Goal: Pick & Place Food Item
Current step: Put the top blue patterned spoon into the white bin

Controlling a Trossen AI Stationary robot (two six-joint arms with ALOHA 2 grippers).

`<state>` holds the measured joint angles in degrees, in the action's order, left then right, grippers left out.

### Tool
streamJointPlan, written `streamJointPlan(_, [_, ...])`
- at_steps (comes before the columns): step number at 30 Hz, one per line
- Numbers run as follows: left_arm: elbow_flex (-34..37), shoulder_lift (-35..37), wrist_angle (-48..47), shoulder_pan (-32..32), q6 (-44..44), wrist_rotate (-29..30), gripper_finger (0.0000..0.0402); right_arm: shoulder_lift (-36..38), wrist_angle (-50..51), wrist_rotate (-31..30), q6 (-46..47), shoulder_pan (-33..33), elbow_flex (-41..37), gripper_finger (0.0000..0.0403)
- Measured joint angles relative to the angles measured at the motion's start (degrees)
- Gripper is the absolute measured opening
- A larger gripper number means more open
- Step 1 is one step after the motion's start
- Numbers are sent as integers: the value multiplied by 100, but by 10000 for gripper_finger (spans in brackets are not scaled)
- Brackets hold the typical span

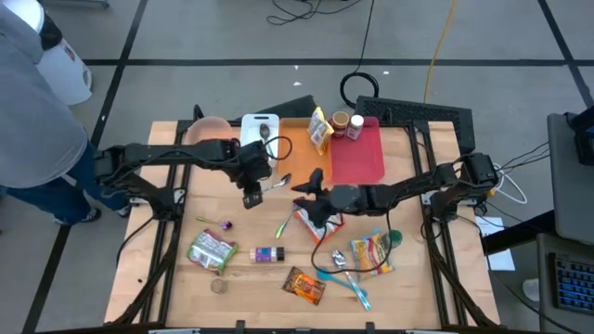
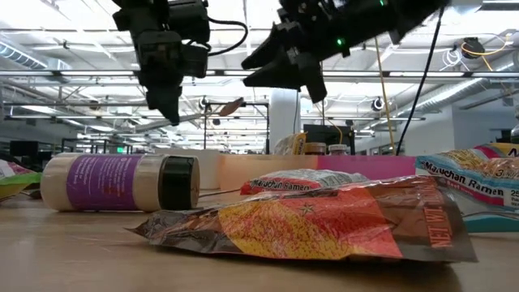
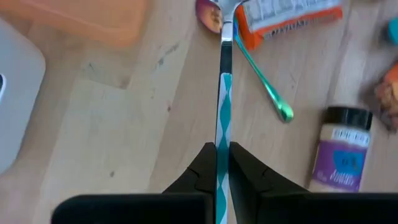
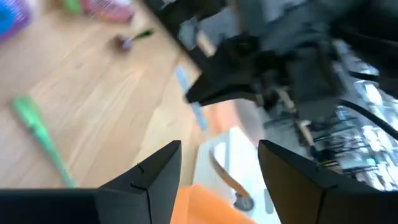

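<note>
My left gripper (image 3: 222,163) is clenched on the teal-and-white striped spoon handle (image 3: 222,118), so I should carry it to my open right gripper (image 4: 217,163).

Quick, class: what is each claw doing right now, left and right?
Left claw: shut on a thin teal-and-white striped utensil handle, held above the wooden table.
Right claw: open, holding nothing.

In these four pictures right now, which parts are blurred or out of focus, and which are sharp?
High view: even and sharp across the table. Low view: the near orange packet is clear, the hall behind softer. Left wrist view: the striped utensil in the left gripper is crisp, the spice jar slightly soft. Right wrist view: heavily smeared beyond the right gripper.
</note>
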<state>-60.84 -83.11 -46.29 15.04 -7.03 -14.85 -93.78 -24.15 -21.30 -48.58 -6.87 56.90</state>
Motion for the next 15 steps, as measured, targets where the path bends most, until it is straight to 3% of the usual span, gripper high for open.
streamJointPlan(3, [0,-15,-45,-6,-208,4,17,0,765,-302,-34,-1,362,205])
streamJointPlan(6, [0,-17,2,-91,-376,13,17,0,802,-591,-372,7,453,205])
streamJointPlan(10, [0,-17,5,-227,-563,-151,17,0,838,-575,-1128,0,455,205])
streamJointPlan(15, [0,-17,188,-396,-850,-379,17,-171,902,-563,-1388,2,452,205])
